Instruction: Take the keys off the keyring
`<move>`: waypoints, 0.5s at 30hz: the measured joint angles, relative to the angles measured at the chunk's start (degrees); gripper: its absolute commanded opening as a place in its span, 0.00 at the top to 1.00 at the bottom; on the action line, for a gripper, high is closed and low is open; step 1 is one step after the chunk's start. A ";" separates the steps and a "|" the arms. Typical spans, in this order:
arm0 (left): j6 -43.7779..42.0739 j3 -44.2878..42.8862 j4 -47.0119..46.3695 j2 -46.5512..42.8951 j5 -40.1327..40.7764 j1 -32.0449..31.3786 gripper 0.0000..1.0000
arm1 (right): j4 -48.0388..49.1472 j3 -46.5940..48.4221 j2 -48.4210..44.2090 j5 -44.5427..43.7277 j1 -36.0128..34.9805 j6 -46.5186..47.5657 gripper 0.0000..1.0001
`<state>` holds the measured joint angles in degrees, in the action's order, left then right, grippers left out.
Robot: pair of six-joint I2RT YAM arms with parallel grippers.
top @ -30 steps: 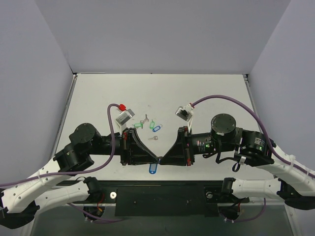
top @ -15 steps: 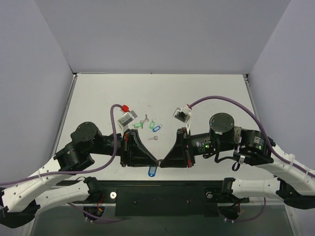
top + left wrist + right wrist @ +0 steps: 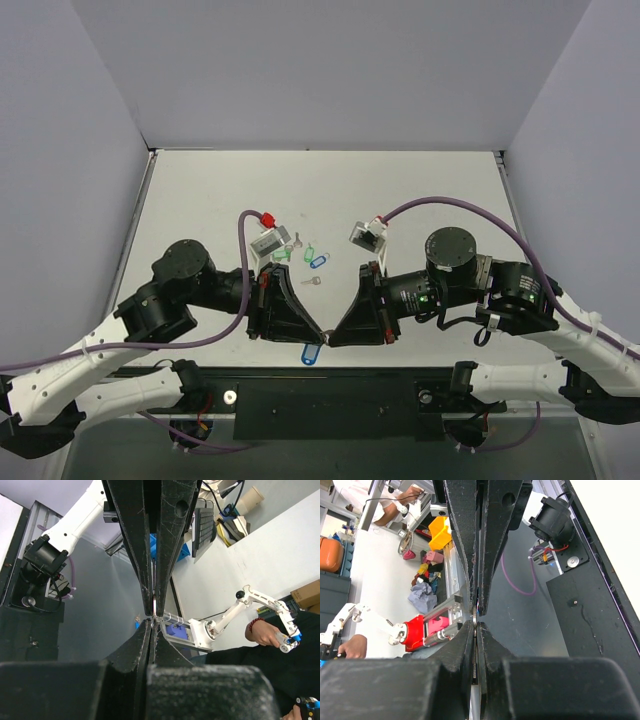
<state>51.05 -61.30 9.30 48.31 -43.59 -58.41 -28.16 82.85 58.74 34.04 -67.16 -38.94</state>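
My two grippers meet tip to tip above the table's near edge. The left gripper [image 3: 319,329] is shut on the thin metal keyring, which shows only as a sliver at its tips [image 3: 153,619]. The right gripper [image 3: 332,336] is shut on a silver key, seen edge-on as a thin strip between its jaws [image 3: 476,623]. The keyring's blue tag [image 3: 309,354] hangs free just below the joined tips. How the key sits on the ring is hidden by the fingers.
Further back on the table lie two green tags [image 3: 283,254] [image 3: 307,251], another blue tag [image 3: 318,261] and two loose silver keys [image 3: 312,281] [image 3: 296,240]. The black base rail [image 3: 320,400] runs below the grippers.
Both grippers stayed shut and joined. The left arm's elbow swung right and both wrists turned, so the meeting point and the hanging blue tag dropped slightly toward the near edge.
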 measured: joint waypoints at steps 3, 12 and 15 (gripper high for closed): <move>-0.57 -0.66 0.83 0.57 -0.87 0.00 1.00 | -0.13 0.00 0.04 0.50 0.00 0.11 1.00; -0.90 -1.16 1.62 1.40 -2.58 0.00 1.00 | -0.83 0.22 0.20 1.36 0.00 0.26 1.00; -1.11 -1.53 1.70 1.53 -2.71 0.00 1.00 | -0.98 0.74 0.33 1.36 0.00 0.31 1.00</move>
<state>49.93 -62.83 11.00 49.84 -46.30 -58.41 -29.15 83.59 59.07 35.40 -67.16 -38.63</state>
